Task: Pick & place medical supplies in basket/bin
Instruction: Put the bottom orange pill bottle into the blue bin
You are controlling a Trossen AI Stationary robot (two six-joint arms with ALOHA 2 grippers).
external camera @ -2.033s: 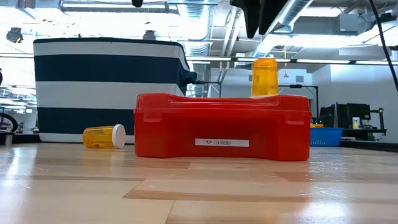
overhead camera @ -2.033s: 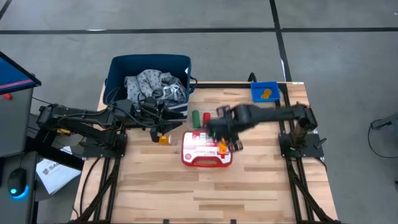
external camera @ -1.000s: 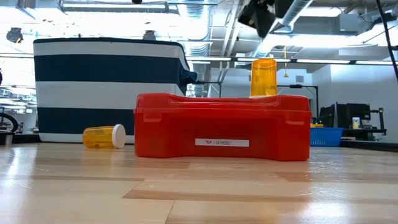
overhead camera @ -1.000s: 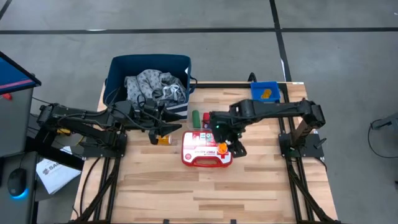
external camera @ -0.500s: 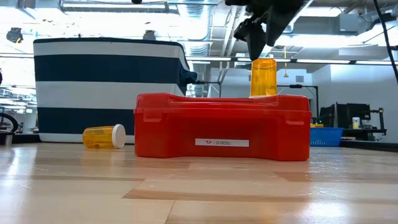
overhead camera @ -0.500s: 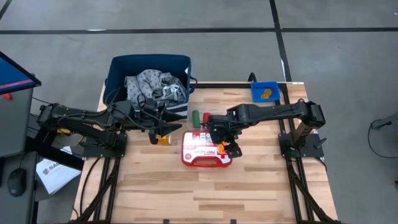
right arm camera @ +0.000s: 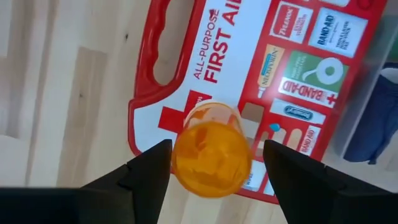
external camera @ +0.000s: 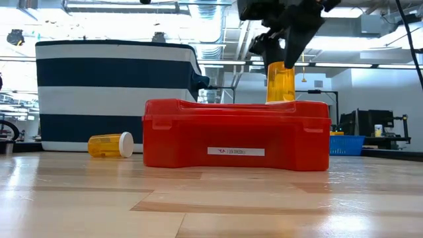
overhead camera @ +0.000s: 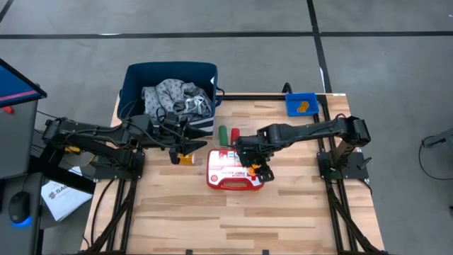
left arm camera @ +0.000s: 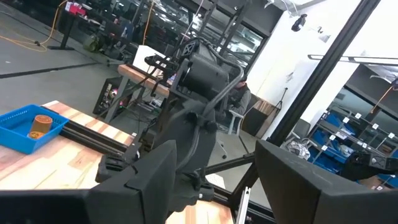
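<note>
Above the first-aid case point(overhead camera: 234, 172), my right gripper point(right arm camera: 211, 163) points straight down with jaws open on both sides of the upright orange pill bottle point(right arm camera: 211, 157) standing on its lid.

My red-and-white first-aid case point(overhead camera: 234, 173) flat on the wooden table point(overhead camera: 212, 212), grey floor point(overhead camera: 233, 18) all around.
</note>
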